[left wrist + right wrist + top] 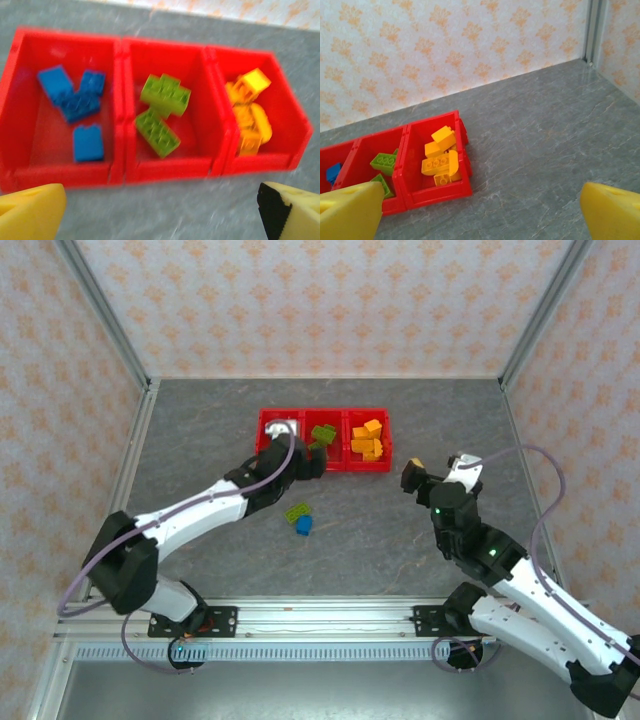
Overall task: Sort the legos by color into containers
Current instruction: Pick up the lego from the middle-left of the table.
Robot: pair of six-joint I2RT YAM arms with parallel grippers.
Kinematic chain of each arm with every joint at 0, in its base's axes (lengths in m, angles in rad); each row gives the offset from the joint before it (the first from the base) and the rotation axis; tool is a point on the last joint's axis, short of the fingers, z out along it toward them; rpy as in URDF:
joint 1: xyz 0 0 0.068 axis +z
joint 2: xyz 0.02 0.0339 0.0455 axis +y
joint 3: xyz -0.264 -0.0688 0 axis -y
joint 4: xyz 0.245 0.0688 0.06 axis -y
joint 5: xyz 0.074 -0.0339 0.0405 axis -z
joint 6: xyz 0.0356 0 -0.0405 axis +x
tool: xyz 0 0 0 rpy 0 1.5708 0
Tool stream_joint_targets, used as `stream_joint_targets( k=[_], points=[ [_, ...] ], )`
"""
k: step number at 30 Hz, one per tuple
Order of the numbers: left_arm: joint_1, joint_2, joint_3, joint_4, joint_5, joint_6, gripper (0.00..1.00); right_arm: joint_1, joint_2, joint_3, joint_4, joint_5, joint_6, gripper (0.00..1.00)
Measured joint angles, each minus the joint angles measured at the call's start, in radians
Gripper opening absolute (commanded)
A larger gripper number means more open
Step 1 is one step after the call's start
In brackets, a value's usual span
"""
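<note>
While the left hand [160,220] hangs just in front of the containers [165,170], its two yellow fingers [30,210] stand spread wide, with nothing between them and nothing touched. The right hand [480,215] is likewise spread and empty, raised over bare counter [545,140] to the right of the containers.

The three red bins run in one row, long axis left to right, parallel with the back wall [445,50].
- Left bin: blue legos [75,105].
- Middle bin: green legos [162,95], the nearer one lying on a diagonal.
- Right bin: orange legos [250,115], piled.

In the overhead view the left arm [200,510] covers the near wall of the left and middle bins. Two pieces lie loose on the counter nearer the arm bases, apart from the containers: a green brick [297,511] and a blue brick [303,525], close together.
</note>
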Motion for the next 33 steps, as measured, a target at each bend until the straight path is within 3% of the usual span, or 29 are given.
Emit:
stream_joint_targets(
  k=[7, 13, 17, 22, 33],
  points=[
    [-0.144, -0.144, -0.156, -0.095, -0.026, -0.191, 0.99, 0.000, 0.068, -0.004, 0.058, -0.074, 0.031, 1.00],
    [-0.271, -0.151, -0.213, -0.103, -0.025, -0.298, 0.99, 0.000, 0.135, -0.005, 0.103, -0.132, 0.061, 1.00],
    [-0.277, -0.118, -0.263, -0.118, -0.023, -0.352, 0.98, 0.000, 0.168, -0.009, 0.109, -0.157, 0.078, 1.00],
    [-0.278, -0.031, -0.265, -0.151, -0.026, -0.375, 0.87, 0.000, 0.175, -0.025, 0.114, -0.168, 0.092, 1.00],
    [-0.277, 0.128, -0.229, -0.154, 0.002, -0.354, 0.74, 0.000, 0.192, -0.029, 0.129, -0.168, 0.092, 1.00]
  ],
)
